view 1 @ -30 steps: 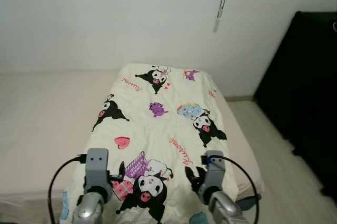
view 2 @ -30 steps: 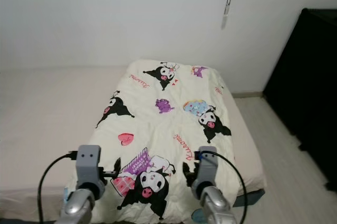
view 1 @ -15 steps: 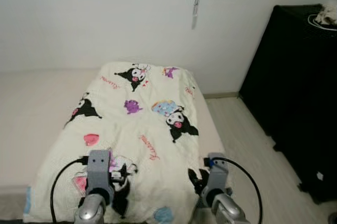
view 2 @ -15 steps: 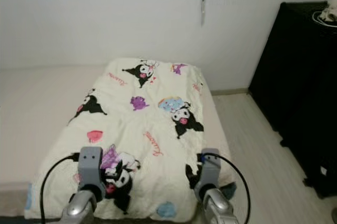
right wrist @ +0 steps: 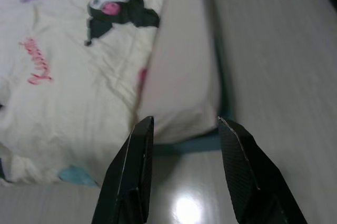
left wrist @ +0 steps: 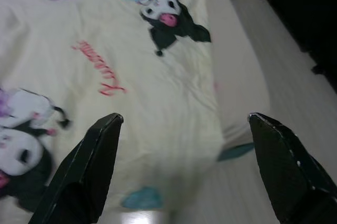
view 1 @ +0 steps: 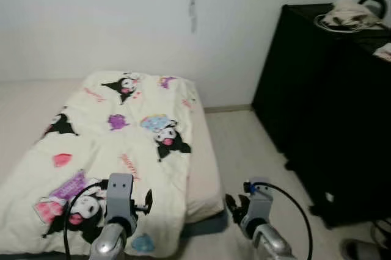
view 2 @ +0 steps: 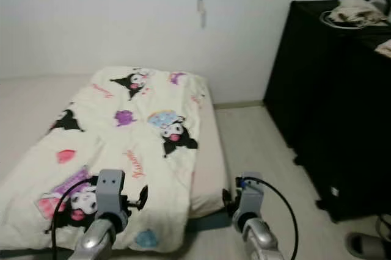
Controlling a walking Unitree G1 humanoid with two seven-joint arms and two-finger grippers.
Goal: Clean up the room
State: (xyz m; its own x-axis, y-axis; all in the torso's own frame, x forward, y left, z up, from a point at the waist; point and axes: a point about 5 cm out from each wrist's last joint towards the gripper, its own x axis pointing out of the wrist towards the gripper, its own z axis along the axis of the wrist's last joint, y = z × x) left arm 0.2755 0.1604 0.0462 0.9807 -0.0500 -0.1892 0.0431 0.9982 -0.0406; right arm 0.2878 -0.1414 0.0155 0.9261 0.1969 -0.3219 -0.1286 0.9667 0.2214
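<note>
Small white-walled room, pale wood-look floor (view 1: 244,150). Low mattress (view 2: 211,168) against the wall, covered by a cream quilt printed with black-and-pink cartoon characters (view 1: 116,144). The quilt lies spread flat and fairly smooth, its near edge hanging over the mattress foot.

Left gripper (left wrist: 181,171): fingers spread wide, holding nothing. It hangs above the near corner of the quilt; quilt is directly ahead of and below the fingertips, mattress edge and bare floor off to its inner side.

Right gripper (right wrist: 184,176): fingers parted, narrower gap, nothing between them. Below it sits the mattress corner and the strip of floor beside it; quilt edge lies just beyond, toward the left gripper.

Ahead and to the right of the right gripper: tall black cabinet (view 1: 324,113) standing on the floor. On its top, a beige crumpled cloth bundle with a white cord looped around it (view 1: 348,14). A grey slipper (view 2: 366,245) lies on the floor near the cabinet foot, well apart from the right gripper.

Judgement: bed looks finished; loose items on the cabinet and the slipper appear to be what is left.

Risks: cabinet top is high, so a reach may fall short or snag the cord and drag the bundle off. Slipper sits low near the feet, a trip hazard while walking.
</note>
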